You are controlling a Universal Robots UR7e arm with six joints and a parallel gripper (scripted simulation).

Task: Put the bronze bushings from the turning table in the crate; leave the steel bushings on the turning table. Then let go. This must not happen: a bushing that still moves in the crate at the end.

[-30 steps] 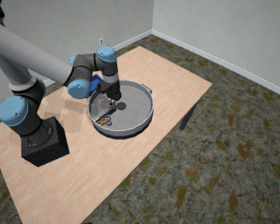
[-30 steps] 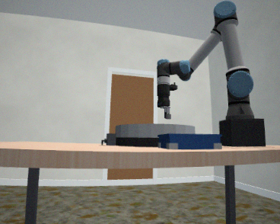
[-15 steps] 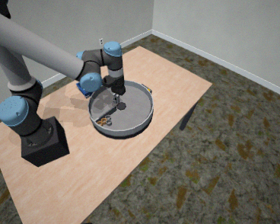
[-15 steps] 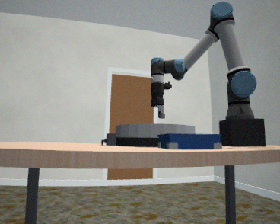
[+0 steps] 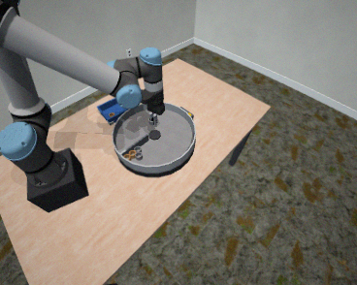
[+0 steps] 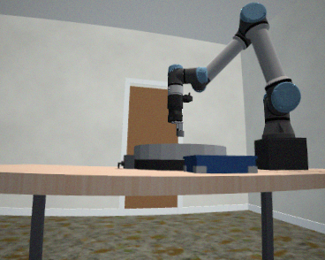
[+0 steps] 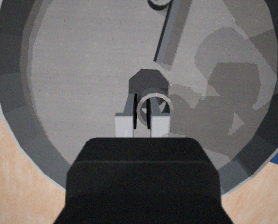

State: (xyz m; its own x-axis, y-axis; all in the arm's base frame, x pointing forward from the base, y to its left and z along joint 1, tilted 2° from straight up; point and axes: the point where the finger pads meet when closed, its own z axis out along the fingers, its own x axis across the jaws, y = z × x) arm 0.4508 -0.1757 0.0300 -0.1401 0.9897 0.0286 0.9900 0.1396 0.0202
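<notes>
My gripper [image 5: 153,121] [image 6: 180,133] [image 7: 141,104] is shut on the wall of a grey steel bushing [image 7: 171,109], one finger inside the ring. It holds the bushing above the turning table [image 5: 155,169] [image 6: 157,151] [image 7: 12,90], near the dark centre hub [image 5: 154,135] [image 7: 145,79]. Two bronze bushings [image 5: 129,156] lie on the turning table beside the divider bar [image 5: 136,144] [image 7: 165,35]. Two steel bushings [image 5: 139,156] lie close beside them. The blue crate [image 5: 119,108] [image 6: 221,164] stands beside the turning table. A bronze bushing [image 5: 112,114] lies in it.
The turning table has a raised rim all round. A small dark box [image 6: 128,161] with a yellow part stands against its far side from the robot base. The black robot base [image 5: 57,186] [image 6: 281,154] stands on the wooden table [image 5: 105,208] [image 6: 78,183].
</notes>
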